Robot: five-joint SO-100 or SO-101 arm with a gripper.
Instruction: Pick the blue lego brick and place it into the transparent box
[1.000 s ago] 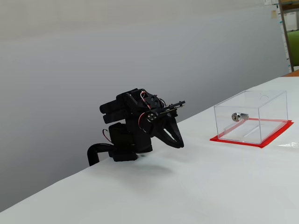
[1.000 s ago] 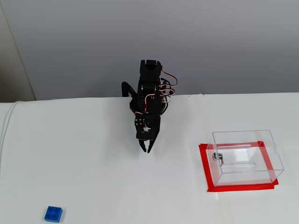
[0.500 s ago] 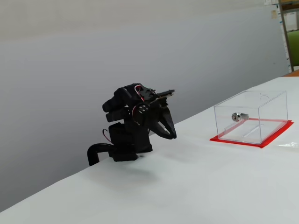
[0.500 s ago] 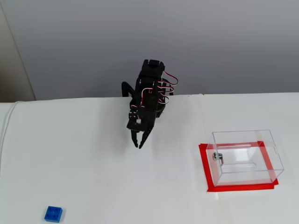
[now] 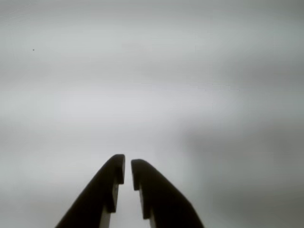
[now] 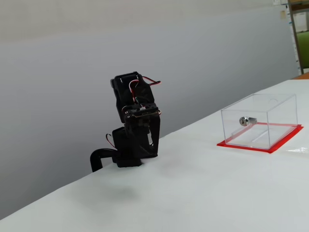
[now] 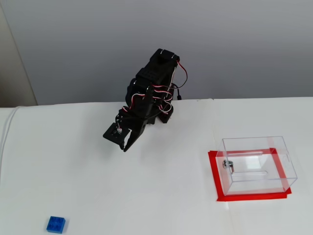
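Note:
The blue lego brick (image 7: pixel 56 224) lies flat on the white table at the bottom left of the high fixed view, far from the arm; no other view shows it. The transparent box (image 7: pixel 257 164) (image 6: pixel 260 121) stands on its red base (image 7: pixel 213 176) (image 6: pixel 286 139) at the right, with a silver lock (image 7: pixel 226 164) (image 6: pixel 246 121) on one wall. My gripper (image 7: pixel 125 148) (image 6: pixel 153 147) (image 5: pixel 127 167) hangs above the table near the arm's base, pointing down and left. Its black fingers (image 5: pixel 111 183) are together with only a thin slit between them, holding nothing.
The white table (image 7: pixel 146 196) runs to a grey wall behind. The arm's base (image 6: pixel 128 152) sits at the table's back edge. A white cable (image 7: pixel 7 132) runs along the left edge. Shelving (image 6: pixel 299 38) shows at the far right.
The arm has swung to the left in the high view, toward the brick's side, and its upper part has risen. The brick and box have not moved.

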